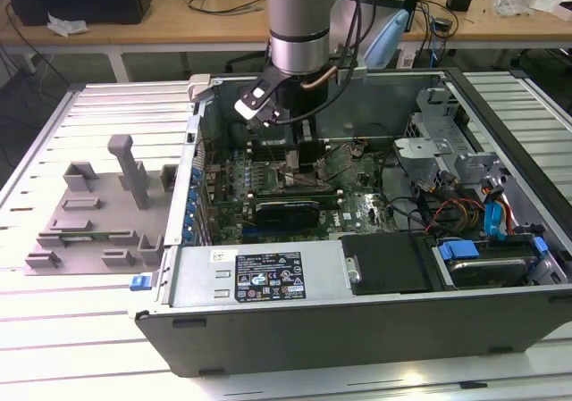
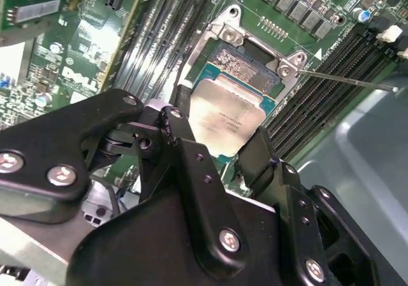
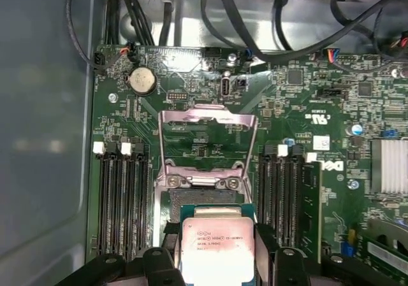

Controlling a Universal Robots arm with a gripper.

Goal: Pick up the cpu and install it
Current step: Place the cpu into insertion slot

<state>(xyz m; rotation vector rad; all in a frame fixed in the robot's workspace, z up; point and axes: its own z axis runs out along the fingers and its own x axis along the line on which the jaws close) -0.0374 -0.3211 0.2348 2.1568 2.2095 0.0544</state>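
Your hand (image 2: 221, 123) pinches the cpu (image 2: 220, 114) by two opposite edges, shiny side up. The cpu hangs partly over the open socket (image 2: 245, 66), its metal frame (image 3: 207, 115) flipped back.

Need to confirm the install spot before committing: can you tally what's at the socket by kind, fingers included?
cpu: 1
socket: 1
metal frame: 1
fingers: 2
Total: 5
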